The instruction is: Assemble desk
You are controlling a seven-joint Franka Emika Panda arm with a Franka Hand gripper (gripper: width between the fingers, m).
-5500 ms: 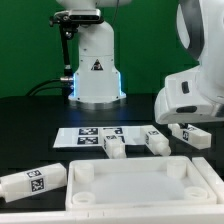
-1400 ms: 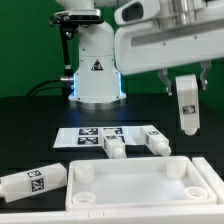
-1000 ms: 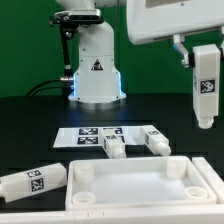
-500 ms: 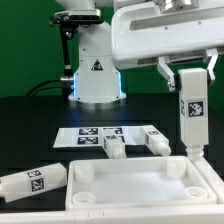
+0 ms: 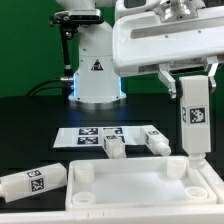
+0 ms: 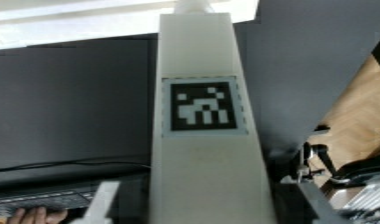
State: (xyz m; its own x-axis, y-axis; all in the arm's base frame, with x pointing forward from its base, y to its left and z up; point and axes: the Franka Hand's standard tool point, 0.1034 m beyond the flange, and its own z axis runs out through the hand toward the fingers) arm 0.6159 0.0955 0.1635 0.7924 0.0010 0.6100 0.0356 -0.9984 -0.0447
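My gripper (image 5: 192, 84) is shut on a white square desk leg (image 5: 194, 118), holding it upright by its upper end. The leg's lower end hangs just to the right of the far right corner socket (image 5: 197, 166) of the flat white desk top (image 5: 130, 190) in the exterior view. In the wrist view the leg (image 6: 208, 110) fills the middle, its black-and-white tag facing the camera. Two more legs (image 5: 113, 148) (image 5: 156, 140) lie beside the marker board, and another leg (image 5: 30, 184) lies at the exterior view's left.
The marker board (image 5: 100, 136) lies flat behind the desk top. The robot's white base (image 5: 96, 70) with a blue glow stands at the back. A black table carries everything.
The held leg, lifted from the table at the exterior view's right, has swung upright and come down and slightly left, its lower end now just to the right of the far right corner socket.
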